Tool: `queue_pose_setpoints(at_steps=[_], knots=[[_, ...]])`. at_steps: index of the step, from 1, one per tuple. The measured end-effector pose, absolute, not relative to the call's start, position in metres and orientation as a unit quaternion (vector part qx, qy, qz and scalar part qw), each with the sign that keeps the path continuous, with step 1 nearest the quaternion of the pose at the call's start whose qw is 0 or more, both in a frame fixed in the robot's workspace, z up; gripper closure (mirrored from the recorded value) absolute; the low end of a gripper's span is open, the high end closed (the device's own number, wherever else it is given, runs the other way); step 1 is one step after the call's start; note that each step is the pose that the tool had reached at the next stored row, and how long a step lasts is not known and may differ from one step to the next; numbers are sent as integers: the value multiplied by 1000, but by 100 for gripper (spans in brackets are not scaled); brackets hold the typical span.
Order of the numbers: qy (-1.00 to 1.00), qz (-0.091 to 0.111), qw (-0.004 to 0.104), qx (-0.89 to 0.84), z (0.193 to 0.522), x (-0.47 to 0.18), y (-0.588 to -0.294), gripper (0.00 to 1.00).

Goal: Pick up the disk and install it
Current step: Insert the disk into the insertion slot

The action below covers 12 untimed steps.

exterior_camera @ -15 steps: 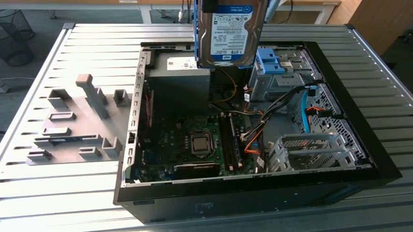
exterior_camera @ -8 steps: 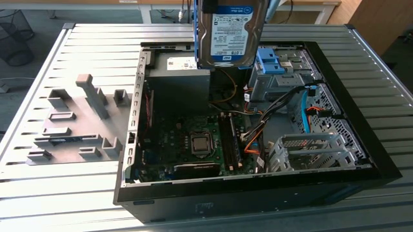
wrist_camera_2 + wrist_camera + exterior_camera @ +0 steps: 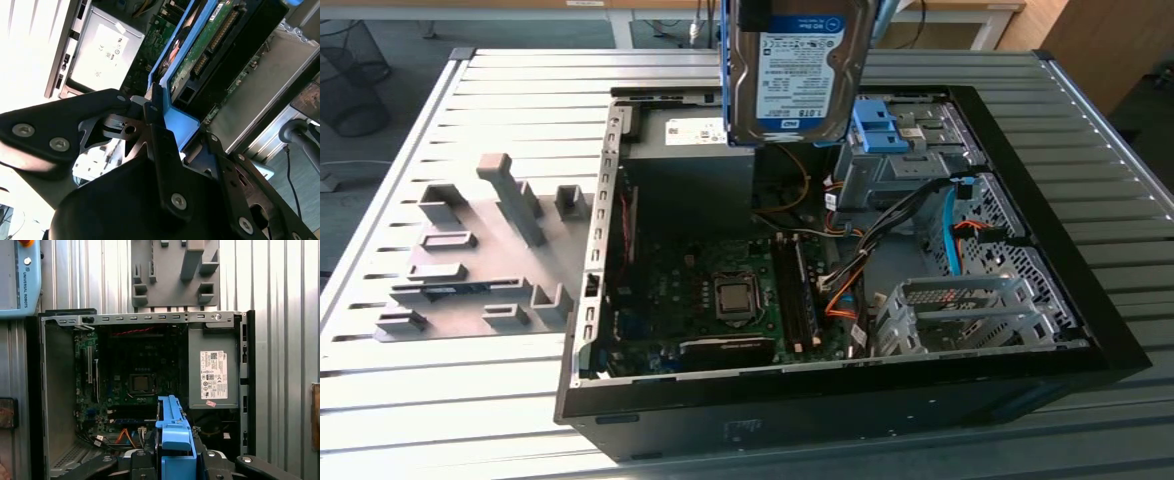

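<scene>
The disk [image 3: 795, 72] is hanging upright in the air above the open computer case [image 3: 1107, 340], its label facing the exterior view. The jaws are clamping shut on its blue carrier frame [image 3: 177, 122], as the second wrist view shows. The case is lying on the slatted metal bench [image 3: 454, 400], with its grey power supply [image 3: 212, 340] exposed, beside a grey fixture plate [image 3: 480, 265].

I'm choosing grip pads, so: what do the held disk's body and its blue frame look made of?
The disk body looks like bare silver metal with a dull sheen, under a paper-like label. Its carrier frame looks like moulded plastic: uniform bright blue, smooth, slightly glossy.
</scene>
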<state>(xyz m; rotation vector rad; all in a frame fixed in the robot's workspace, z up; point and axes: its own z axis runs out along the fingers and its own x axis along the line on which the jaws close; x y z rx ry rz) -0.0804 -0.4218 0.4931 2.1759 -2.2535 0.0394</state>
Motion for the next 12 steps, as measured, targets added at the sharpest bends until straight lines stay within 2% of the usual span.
queue_pose_setpoints(at_steps=[12], knots=[[-719, 13, 4, 695, 493, -80, -425, 64]])
